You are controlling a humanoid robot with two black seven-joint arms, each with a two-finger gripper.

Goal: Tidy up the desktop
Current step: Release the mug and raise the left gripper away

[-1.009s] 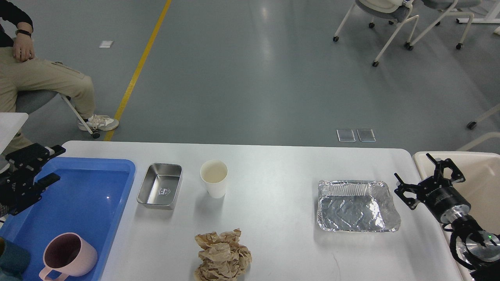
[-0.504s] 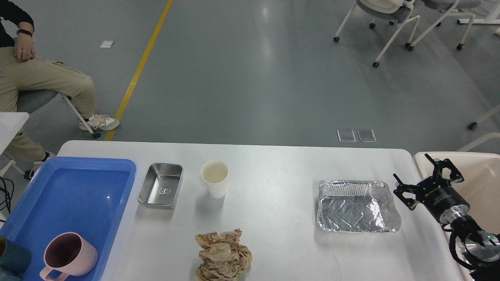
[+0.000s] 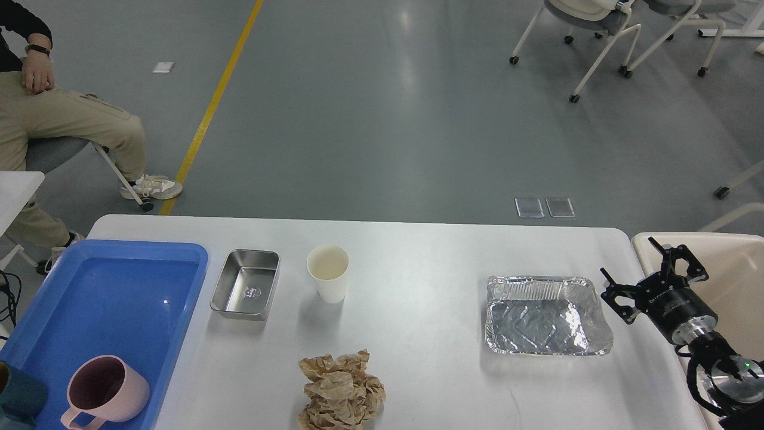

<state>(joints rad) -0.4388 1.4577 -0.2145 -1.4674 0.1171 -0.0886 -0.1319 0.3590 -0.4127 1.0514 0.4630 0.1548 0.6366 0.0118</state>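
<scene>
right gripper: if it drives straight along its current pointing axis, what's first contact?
The right gripper, open, points up-left, away from the robot. That line passes the foil tray's far right corner, over bare desktop toward its far edge. Looks free, though height is unclear.

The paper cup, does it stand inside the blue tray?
No, the paper cup stands upright on the desktop, right of the steel box, outside the blue tray.

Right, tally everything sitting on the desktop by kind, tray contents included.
Trays: 1, blue tray
Cups: 2, paper cup, pink mug
Metal containers: 2, steel tin, foil pan
Crumpled paper: 1
Total: 6
</scene>
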